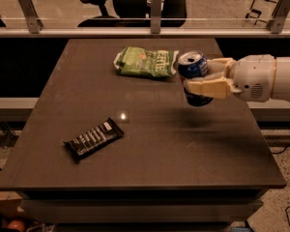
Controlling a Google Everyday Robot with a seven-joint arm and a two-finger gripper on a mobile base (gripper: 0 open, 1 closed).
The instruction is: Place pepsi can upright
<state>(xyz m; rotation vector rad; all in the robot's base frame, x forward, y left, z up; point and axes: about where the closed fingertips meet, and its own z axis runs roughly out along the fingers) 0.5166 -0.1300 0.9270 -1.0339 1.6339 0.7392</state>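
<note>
The pepsi can (194,71) is dark blue with a silver top and stands roughly upright, tilted slightly, held above the right part of the dark table (150,149). My gripper (203,77) comes in from the right on a white arm, and its cream fingers (210,87) are shut on the can's sides. The can's shadow lies on the table below it, so it hangs a little above the surface.
A green snack bag (145,62) lies just left of the can at the table's back. A black wrapped bar (94,138) lies at the front left. A railing and office chairs stand behind the table.
</note>
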